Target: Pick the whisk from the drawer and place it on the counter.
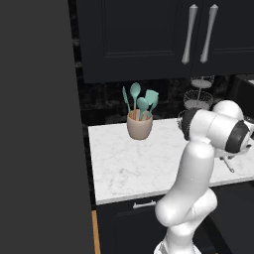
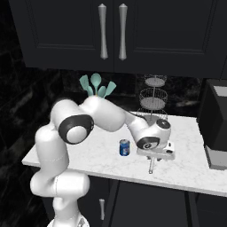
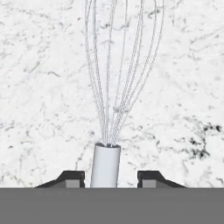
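Letting the whisk [image 3: 114, 83] go on the counter [image 3: 39, 87].
My end effector [image 3: 110, 178] stands slightly open, gaps either side of the handle, so the whisk can settle flat.

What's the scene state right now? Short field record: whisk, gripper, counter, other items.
whisk: lies on the counter; its handle runs between the fingertips, wire loops pointing away from the hand
gripper: open; gaps show on both sides of the handle, so no grip
gripper position: low over the counter near its front edge
counter items: blue can, beige crock of teal utensils, three-tier wire basket stand
drawer: front seen under the counter edge
task stage: whisk looks placed; gripper not yet lifted clear
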